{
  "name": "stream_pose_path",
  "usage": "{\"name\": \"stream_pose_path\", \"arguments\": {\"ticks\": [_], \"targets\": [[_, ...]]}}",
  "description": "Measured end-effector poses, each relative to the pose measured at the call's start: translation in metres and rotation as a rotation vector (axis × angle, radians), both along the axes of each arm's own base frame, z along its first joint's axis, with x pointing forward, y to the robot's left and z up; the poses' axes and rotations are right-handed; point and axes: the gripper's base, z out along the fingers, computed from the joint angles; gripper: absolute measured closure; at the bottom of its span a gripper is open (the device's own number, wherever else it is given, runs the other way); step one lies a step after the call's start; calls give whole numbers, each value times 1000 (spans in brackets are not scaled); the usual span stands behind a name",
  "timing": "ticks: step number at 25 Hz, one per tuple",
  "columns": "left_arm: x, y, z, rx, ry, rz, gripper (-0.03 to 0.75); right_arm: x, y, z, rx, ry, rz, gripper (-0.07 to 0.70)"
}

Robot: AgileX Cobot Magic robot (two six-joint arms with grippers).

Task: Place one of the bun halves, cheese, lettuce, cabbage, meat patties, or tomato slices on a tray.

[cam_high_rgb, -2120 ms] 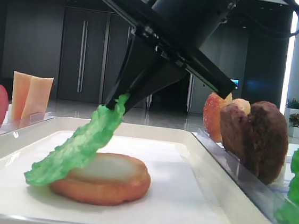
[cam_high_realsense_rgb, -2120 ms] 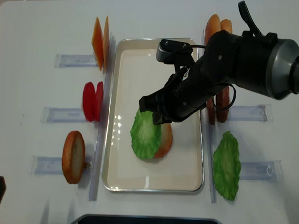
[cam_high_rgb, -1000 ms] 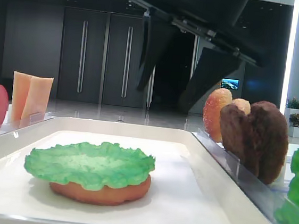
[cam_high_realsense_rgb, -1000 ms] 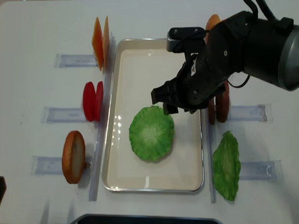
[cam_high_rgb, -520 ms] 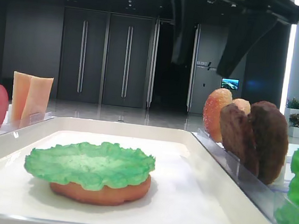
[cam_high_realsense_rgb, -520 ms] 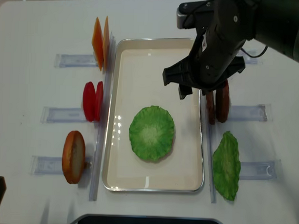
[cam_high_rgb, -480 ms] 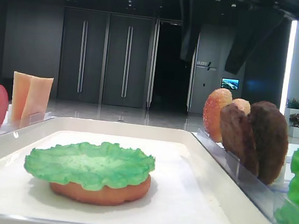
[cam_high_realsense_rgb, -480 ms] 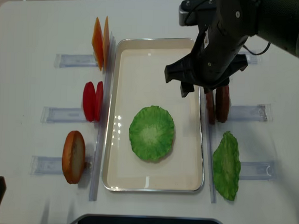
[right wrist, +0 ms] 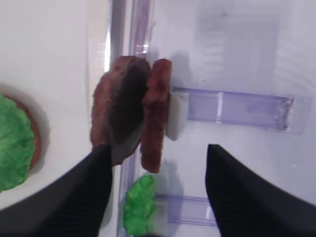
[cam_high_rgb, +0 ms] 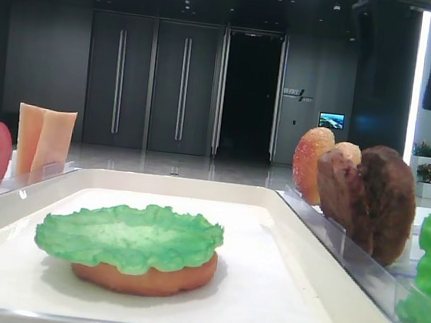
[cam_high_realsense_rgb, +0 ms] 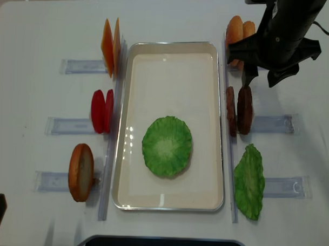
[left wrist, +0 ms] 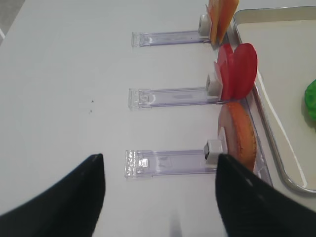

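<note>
From above we see the green lettuce (cam_high_realsense_rgb: pixel 167 146) lying flat in the middle of the tray (cam_high_realsense_rgb: pixel 167 201). The low side view shows a bun half (cam_high_rgb: pixel 146 275) hiding under it. The right claw (cam_high_realsense_rgb: pixel 262 78) hangs spread wide and empty above the two meat patties (cam_high_realsense_rgb: pixel 238 110), which stand on edge beside the tray. The left claw (left wrist: pixel 159 183) looks parted, over the white counter (left wrist: pixel 64 98) nearest the lone bun half.
</note>
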Motion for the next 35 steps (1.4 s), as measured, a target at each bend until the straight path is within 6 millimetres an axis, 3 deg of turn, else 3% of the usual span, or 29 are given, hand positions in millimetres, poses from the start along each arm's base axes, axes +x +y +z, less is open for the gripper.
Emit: {"name": "stream_pose_path", "arguments": {"ticks": [16, 32, 35], "targets": [[0, 0, 0, 0, 0, 0, 181, 30, -116, 0, -24, -13, -197, 202], [0, 0, 0, 0, 0, 0, 181, 30, -122, 0, -34, -21, -142, 202], [0, 0, 0, 0, 0, 0, 181, 21, -123, 2, -37, -23, -134, 202]]}}
